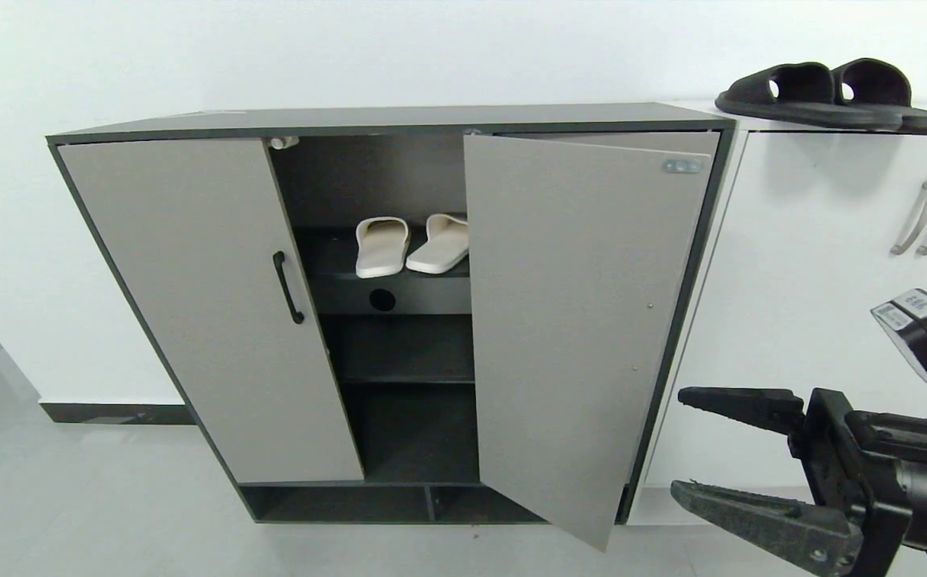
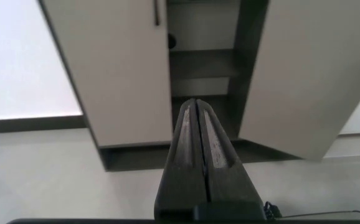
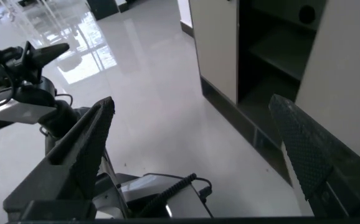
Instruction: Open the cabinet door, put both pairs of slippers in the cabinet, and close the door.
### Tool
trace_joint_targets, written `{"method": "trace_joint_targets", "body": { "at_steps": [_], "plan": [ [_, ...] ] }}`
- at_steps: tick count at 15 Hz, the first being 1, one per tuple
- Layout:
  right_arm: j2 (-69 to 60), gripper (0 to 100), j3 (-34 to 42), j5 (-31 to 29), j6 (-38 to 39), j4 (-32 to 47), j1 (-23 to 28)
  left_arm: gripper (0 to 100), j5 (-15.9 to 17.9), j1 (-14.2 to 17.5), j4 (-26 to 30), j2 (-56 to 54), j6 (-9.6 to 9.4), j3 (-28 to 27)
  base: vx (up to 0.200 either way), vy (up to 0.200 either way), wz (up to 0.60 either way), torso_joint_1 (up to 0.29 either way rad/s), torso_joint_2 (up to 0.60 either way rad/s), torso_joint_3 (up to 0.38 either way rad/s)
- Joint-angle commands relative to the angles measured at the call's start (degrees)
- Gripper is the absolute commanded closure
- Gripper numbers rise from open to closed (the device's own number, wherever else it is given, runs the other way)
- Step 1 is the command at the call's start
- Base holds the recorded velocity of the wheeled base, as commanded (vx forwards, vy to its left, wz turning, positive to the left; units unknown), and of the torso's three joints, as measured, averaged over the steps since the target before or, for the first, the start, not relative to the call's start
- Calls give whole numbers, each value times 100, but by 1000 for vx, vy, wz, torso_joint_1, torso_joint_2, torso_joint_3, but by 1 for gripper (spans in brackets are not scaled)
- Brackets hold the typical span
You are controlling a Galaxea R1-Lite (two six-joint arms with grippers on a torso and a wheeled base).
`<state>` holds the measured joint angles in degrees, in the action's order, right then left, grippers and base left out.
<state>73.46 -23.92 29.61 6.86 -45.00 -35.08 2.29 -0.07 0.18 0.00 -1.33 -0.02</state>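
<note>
White slippers (image 1: 411,244) sit on the upper shelf of the cabinet (image 1: 391,117), its door (image 1: 583,320) open; black slippers (image 1: 840,94) lie on top of the white cabinet (image 1: 800,320) beside it. Your right gripper (image 1: 677,442) is spread wide, your left gripper (image 2: 195,109) pressed together.

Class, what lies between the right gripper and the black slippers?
In the head view, the front of the white cabinet, with its two silver handles, lies between the right gripper and the black slippers.

The dark cabinet (image 1: 391,119) stands on the grey floor (image 1: 70,497); white slippers (image 1: 411,244) lie side by side on its upper shelf (image 1: 333,258). At right, black slippers (image 1: 840,92) lie atop the white cupboard (image 1: 800,320).
</note>
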Motion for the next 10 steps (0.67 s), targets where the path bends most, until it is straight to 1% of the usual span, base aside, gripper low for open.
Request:
{"method": "trace_joint_targets", "body": {
  "at_steps": [1,10],
  "plan": [
    [54,0,1,1,-1,0,-7,100,-1,7,-1,9,1,2,0,-200,0,2,2,2],
    [133,0,63,1,-80,0,-34,100,-1,7,-1,9,10,-6,0,-200,0,4,1,4]
  ]
}}
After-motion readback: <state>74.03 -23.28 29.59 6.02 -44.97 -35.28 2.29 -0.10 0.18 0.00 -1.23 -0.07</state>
